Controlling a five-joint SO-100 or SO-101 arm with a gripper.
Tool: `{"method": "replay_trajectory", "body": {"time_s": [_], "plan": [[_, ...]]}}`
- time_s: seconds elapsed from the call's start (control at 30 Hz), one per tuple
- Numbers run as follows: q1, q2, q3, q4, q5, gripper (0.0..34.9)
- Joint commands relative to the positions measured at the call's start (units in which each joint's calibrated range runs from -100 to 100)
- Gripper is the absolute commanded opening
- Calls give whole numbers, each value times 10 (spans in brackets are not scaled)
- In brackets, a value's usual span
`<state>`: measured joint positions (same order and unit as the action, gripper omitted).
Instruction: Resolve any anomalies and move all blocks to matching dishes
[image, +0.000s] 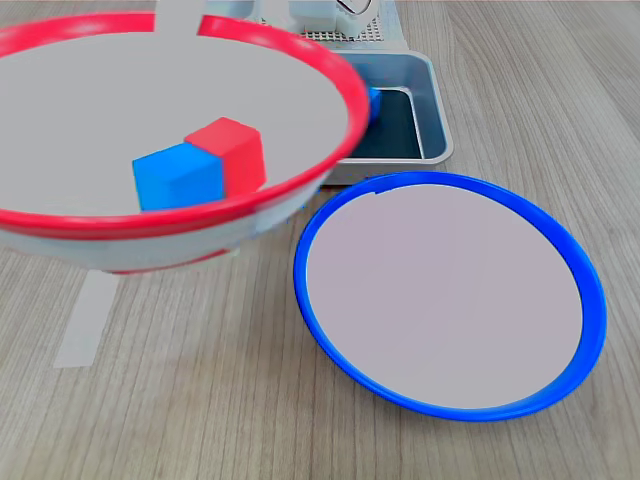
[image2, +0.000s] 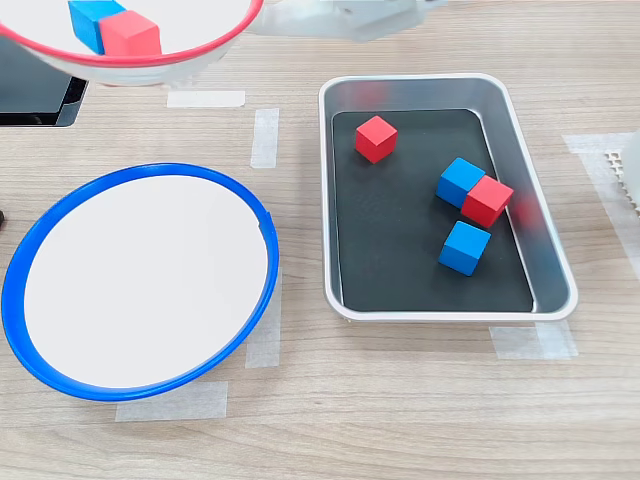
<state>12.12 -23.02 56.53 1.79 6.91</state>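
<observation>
Second exterior view: the red-rimmed round shallow dish (image2: 150, 55) hangs raised at eleven o'clock, carrying one glossy blue cube (image2: 90, 17) touching one glossy red cube (image2: 130, 36). The blue-rimmed round dish (image2: 262, 222) lies bare on the wooden bench (image2: 400, 400). Whether the claw is clenched cannot be told.

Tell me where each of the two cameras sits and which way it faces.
First exterior view: raised well above the table, looking down at a slant across the blue-rimmed dish toward the metal tray; the lifted red-rimmed dish fills its upper left, and white arm parts show at the top edge.
Second exterior view: overhead, looking almost straight down on the blue-rimmed dish and the tray; only a white piece of the arm shows at the top.
Shared: both dishes, the tray, and the red block and blue block riding in the raised dish.
</observation>
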Motion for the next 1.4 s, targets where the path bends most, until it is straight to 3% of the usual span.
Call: {"method": "replay_trajectory", "body": {"time_s": [0.0,0.37,0.77,1.37], "plan": [[38,16,-18,-3,17,0],[79,135,-44,-25,43,0],[53,221,-84,-72,26,0],[33,234,-72,-77,24,0]]}}
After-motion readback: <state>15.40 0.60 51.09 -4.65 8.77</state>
